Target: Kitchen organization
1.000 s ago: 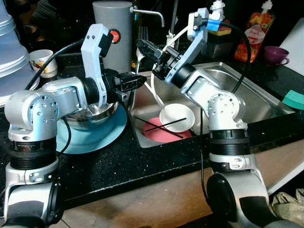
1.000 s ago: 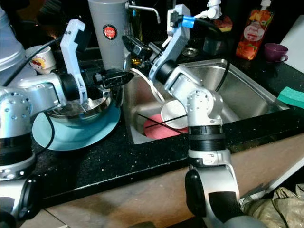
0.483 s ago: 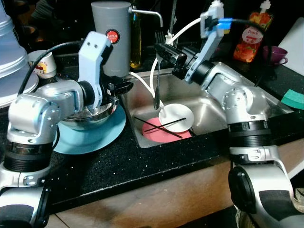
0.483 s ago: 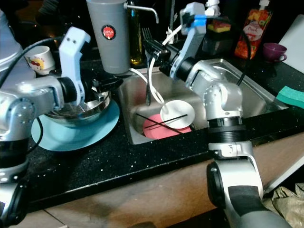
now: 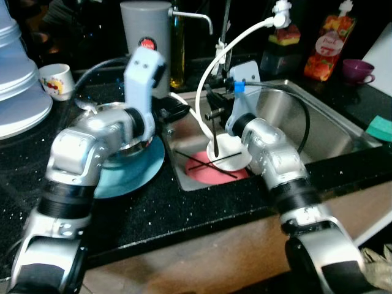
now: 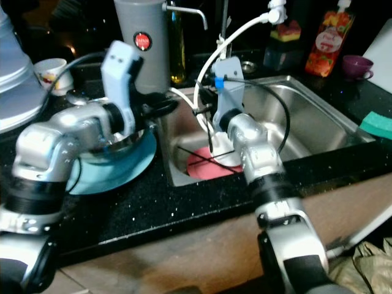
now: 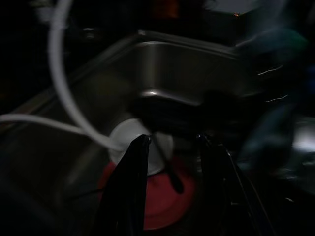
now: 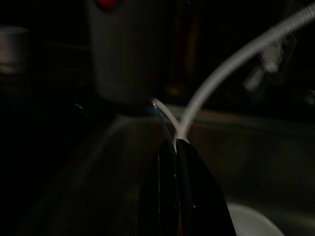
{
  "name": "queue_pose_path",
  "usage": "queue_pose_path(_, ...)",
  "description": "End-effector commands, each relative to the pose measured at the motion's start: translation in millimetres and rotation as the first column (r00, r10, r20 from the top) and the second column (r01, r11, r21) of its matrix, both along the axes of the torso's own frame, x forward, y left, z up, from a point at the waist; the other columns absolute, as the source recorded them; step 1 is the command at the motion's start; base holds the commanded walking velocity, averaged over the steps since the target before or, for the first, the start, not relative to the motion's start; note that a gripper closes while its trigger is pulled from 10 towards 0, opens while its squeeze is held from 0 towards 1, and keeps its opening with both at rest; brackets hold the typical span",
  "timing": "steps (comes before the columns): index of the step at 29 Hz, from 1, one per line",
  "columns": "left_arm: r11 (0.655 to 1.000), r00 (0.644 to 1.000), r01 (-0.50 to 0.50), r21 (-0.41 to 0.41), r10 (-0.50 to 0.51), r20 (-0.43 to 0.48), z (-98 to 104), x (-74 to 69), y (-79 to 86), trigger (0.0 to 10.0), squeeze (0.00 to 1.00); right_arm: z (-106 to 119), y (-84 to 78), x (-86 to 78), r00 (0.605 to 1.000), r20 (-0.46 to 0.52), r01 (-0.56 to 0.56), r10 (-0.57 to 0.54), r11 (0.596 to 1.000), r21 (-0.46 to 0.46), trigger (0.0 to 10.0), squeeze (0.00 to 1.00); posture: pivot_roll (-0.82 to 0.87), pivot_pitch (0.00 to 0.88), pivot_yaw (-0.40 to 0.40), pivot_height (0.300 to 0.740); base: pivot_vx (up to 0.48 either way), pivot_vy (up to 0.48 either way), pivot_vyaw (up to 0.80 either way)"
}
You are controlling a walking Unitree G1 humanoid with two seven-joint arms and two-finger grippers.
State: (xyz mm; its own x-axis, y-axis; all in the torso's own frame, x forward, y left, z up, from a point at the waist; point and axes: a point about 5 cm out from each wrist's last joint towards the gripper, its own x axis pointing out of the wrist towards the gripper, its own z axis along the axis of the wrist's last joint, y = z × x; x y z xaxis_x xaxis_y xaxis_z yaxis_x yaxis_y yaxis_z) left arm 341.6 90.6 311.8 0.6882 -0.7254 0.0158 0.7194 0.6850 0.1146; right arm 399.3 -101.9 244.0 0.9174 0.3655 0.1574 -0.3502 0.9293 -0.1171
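R gripper [image 5: 213,105] pinched fork [image 5: 215,128] over sink [image 5: 318,116], above white bowl [image 5: 236,147]; L gripper [image 7: 170,147] spread nearby. Risk: fork slipping, clattering onto bowl.

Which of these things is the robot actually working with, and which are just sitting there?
In the job: right gripper, the utensil it holds, white bowl, pink plate, chopsticks, sink, left gripper, blue plate.
Lying about: grey canister, mug, juice pouch, purple cup, green sponge.
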Motion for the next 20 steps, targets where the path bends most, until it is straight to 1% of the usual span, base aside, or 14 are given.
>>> queue_pose_path(1,0.999,1.0,0.022,0.029,-0.021,-0.011,-4.0,0.6,-5.5,10.0,0.0,-5.1,-8.8,1.7,0.998,0.005,0.059,-0.059,0.998,0.011,0.0,0.0,0.04,0.096,0.018,0.74,0.0,0.0,0.0)
queue_pose_path(2,0.995,0.998,0.055,0.083,-0.052,-0.04,-11.4,-0.8,-10.6,10.0,0.0,-12.2,-13.3,3.6,0.996,-0.014,0.092,-0.092,0.996,0.016,0.0,0.0,0.04,0.1,0.021,0.74,0.0,0.0,0.0)
queue_pose_path(3,0.995,0.998,0.055,0.083,-0.052,-0.04,-11.4,-0.8,-10.6,10.0,0.0,-12.2,-13.3,3.6,0.996,-0.014,0.092,-0.092,0.996,0.016,0.0,0.0,0.04,0.1,0.021,0.74,0.0,0.0,0.0)
queue_pose_path(5,0.984,0.996,0.073,0.161,-0.063,-0.064,-21.8,-1.2,-12.6,10.0,0.0,-17.6,-15.2,4.1,0.994,-0.027,0.104,-0.103,0.995,0.005,0.0,0.0,0.04,0.1,0.021,0.74,0.0,0.0,0.0)
queue_pose_path(6,0.98,0.996,0.071,0.188,-0.059,-0.07,-26.4,-0.6,-12.5,10.0,0.0,-20.1,-15.5,4.1,0.994,-0.033,0.106,-0.106,0.994,0.0,0.0,0.0,0.04,0.1,0.021,0.74,0.0,0.0,0.0)
queue_pose_path(7,0.972,0.998,0.049,0.229,-0.037,-0.06,-33.6,2.1,-11.1,10.0,0.0,-26.3,-15.3,3.7,0.993,-0.05,0.106,-0.107,0.994,-0.008,0.0,0.0,0.05,0.102,0.02,0.74,0.0,0.0,0.0)
queue_pose_path(8,0.968,0.998,0.038,0.249,-0.026,-0.05,-36.7,3.8,-10.1,10.0,0.0,-30.0,-14.9,3.3,0.993,-0.054,0.108,-0.108,0.994,-0.014,0.0,0.0,0.05,0.102,0.02,0.74,0.0,0.0,0.0)
queue_pose_path(11,0.961,0.999,0.026,0.275,-0.015,-0.04,-41.0,5.9,-8.7,10.0,0.0,-35.4,-14.8,3.1,0.992,-0.057,0.116,-0.117,0.993,-0.02,0.0,0.0,0.05,0.102,0.02,0.74,0.0,0.0,0.0)
queue_pose_path(14,0.95,0.999,0.021,0.313,-0.004,-0.054,-47.1,5.5,-5.7,10.0,0.0,-43.6,-16.7,3.9,0.986,-0.099,0.137,-0.135,0.99,0.012,0.0,0.0,0.05,0.107,0.02,0.74,0.0,0.0,0.0)
queue_pose_path(18,0.945,0.998,0.027,0.326,-0.005,-0.067,-50.5,3.9,-3.6,10.0,0.0,-49.5,-16.8,4.1,0.981,-0.134,0.142,-0.137,0.99,0.028,0.0,0.0,0.05,0.106,0.021,0.74,0.0,0.0,0.0)
queue_pose_path(20,0.951,0.996,0.038,0.307,-0.012,-0.087,-52.4,2.7,-3.0,10.0,0.0,-53.3,-16.2,4.2,0.978,-0.16,0.142,-0.134,0.989,0.04,4.0,0.0,0.05,0.104,0.021,0.74,0.0,0.0,0.0)
